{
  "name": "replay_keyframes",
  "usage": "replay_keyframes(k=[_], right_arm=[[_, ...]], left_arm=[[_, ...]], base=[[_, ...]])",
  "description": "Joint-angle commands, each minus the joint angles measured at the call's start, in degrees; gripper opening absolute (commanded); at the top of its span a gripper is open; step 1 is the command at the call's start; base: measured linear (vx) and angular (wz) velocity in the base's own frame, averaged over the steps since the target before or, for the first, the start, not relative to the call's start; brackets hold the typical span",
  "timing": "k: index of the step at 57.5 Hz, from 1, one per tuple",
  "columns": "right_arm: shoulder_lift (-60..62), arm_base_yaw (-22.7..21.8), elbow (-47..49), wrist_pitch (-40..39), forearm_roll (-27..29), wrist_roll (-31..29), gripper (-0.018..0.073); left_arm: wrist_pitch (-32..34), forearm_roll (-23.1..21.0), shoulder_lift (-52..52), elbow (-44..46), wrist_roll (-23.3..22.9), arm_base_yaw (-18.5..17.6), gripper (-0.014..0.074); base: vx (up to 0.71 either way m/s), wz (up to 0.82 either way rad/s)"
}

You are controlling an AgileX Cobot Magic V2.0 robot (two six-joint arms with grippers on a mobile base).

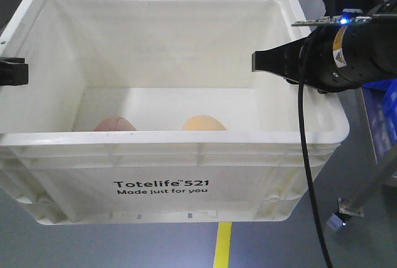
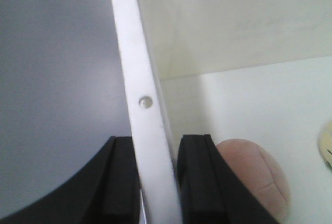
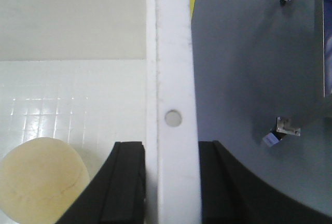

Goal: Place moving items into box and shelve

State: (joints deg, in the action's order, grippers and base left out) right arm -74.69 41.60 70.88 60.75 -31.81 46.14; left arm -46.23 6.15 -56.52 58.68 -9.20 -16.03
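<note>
Grey floor with a yellow line (image 1: 222, 243) shows beneath the box (image 1: 167, 175). Noted: left gripper (image 2: 155, 149) and right gripper (image 3: 171, 154) each clench a side rim. Pinkish lump (image 1: 115, 124) and yellow-orange lump (image 1: 203, 123) lie inside by the front wall. Recommended: carry both sides level, in unison

Pink bun (image 1: 115, 124), yellow bun (image 1: 203, 123) rest in white crate (image 1: 260, 169).

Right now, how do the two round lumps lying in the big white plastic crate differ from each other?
The pale pinkish-beige lump lies left in the white plastic crate; the yellow-orange lump lies near the middle. The pinkish-beige lump shows clear seams; the yellow-orange lump looks almost plain. Both are round, similar in size, and rest on the crate floor.
</note>
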Motion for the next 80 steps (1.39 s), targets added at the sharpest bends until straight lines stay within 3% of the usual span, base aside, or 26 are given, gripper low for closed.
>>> replay_keyframes(k=[1,80], right_arm=[[1.9,0.4,2.2,-5.9,-5.9,-0.7,0.0075],[1.9,0.4,2.2,-5.9,-5.9,-0.7,0.0075]], left_arm=[[9.1,-1.4,1.5,2.5,0.9,-0.9,0.0119],[9.1,-1.4,1.5,2.5,0.9,-0.9,0.0119]], base=[[0.51,-0.09],[0.53,-0.07]])
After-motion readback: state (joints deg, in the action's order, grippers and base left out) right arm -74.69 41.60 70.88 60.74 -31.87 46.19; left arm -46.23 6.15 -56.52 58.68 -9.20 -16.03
